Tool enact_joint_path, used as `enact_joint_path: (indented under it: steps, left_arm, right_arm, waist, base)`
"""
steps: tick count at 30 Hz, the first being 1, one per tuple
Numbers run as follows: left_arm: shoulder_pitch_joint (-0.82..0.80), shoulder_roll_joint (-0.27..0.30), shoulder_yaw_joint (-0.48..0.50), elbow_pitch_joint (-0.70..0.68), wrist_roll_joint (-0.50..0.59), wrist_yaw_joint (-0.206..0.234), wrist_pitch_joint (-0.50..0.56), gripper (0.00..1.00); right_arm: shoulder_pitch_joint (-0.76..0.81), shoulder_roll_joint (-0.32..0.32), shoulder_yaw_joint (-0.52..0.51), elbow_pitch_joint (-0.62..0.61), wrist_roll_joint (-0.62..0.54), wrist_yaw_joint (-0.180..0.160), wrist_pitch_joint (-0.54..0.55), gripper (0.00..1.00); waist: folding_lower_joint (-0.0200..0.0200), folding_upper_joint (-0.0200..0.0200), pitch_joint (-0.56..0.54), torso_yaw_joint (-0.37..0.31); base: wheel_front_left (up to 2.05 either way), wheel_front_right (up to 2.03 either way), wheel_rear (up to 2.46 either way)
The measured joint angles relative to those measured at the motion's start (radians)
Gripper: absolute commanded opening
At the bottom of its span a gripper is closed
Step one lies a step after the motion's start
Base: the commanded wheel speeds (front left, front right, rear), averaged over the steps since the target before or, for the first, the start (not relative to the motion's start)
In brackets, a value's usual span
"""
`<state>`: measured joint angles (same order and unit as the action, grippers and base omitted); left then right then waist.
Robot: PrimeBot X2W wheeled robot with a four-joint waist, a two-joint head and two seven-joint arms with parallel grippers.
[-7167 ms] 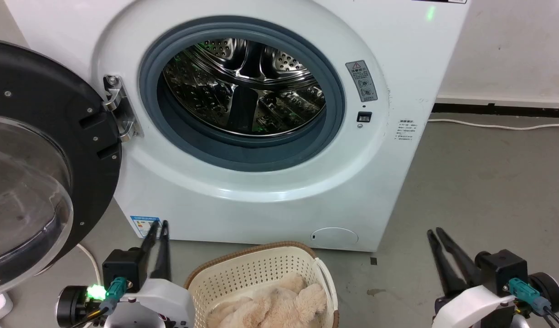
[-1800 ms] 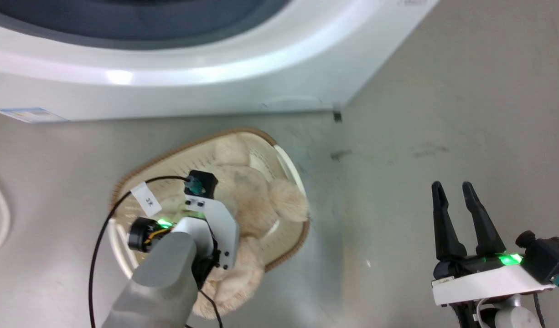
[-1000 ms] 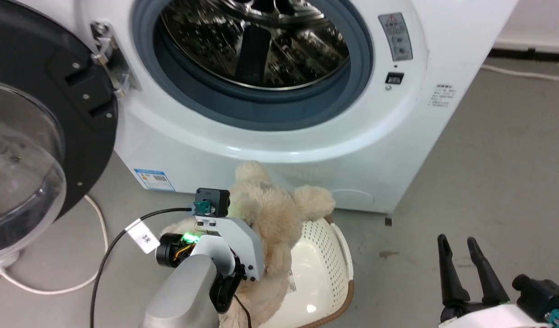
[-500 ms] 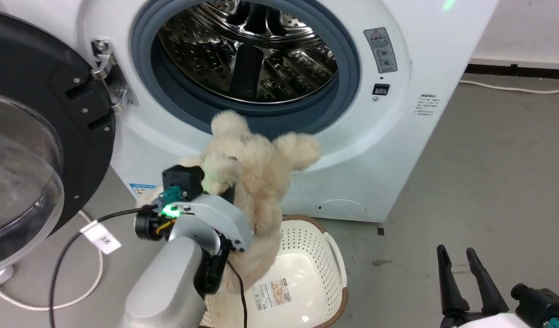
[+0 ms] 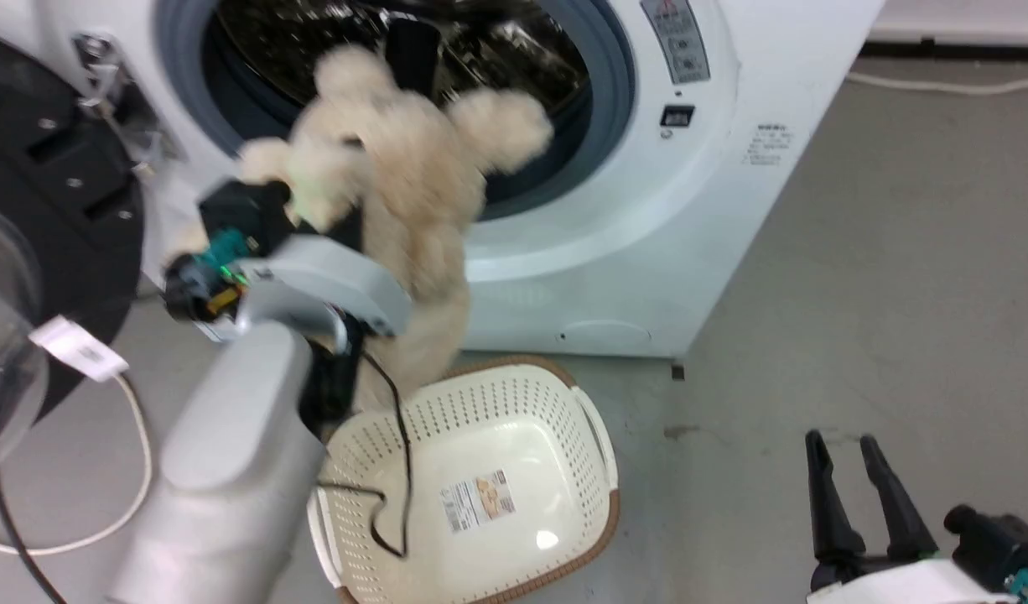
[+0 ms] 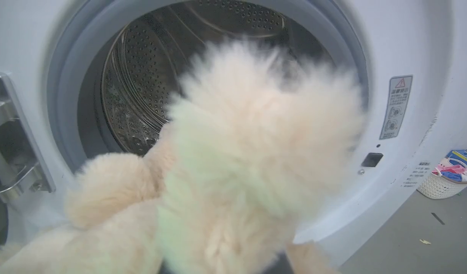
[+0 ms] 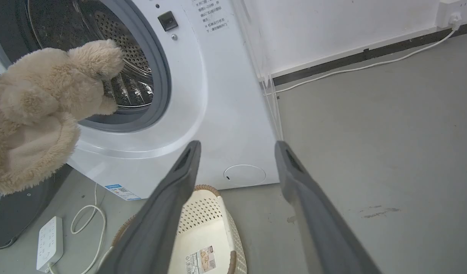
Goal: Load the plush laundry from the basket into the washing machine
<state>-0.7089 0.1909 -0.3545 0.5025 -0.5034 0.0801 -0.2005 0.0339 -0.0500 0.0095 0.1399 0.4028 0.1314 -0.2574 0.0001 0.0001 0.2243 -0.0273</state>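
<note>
Lifted from the basket (image 5: 594, 436), the plush laundry (image 5: 413, 184) now hangs upright at the mouth of the washing machine (image 5: 648, 210), pinched in the left gripper (image 5: 350, 222); the right gripper (image 5: 858, 495) waits spread, farther off.

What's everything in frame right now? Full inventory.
washing machine: 1, white, behind the basket
door: 1, black-framed glass, swung open on the left
plush laundry: 1, beige, held up at the machine's opening
basket: 1, cream, brown rim, on the floor before the machine
power strip: 1, white, floor by the door
small basket: 1, white, floor right of the machine
left gripper: 1, dark, shut on the plush laundry
right gripper: 1, dark, open, lower right
</note>
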Motion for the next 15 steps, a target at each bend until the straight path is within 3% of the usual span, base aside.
enact_joint_path:
  steps: [15]
  left_arm:
    - [-0.253,0.063,0.044,0.136,0.025,-0.013,-0.031,0.00]
  right_arm:
    - [-0.073,0.000,0.017,-0.035,0.002,0.000,0.000,1.00]
  waist:
    - [0.0001,0.0000,0.163,-0.076]
  base:
    - [0.00,0.00,0.00]
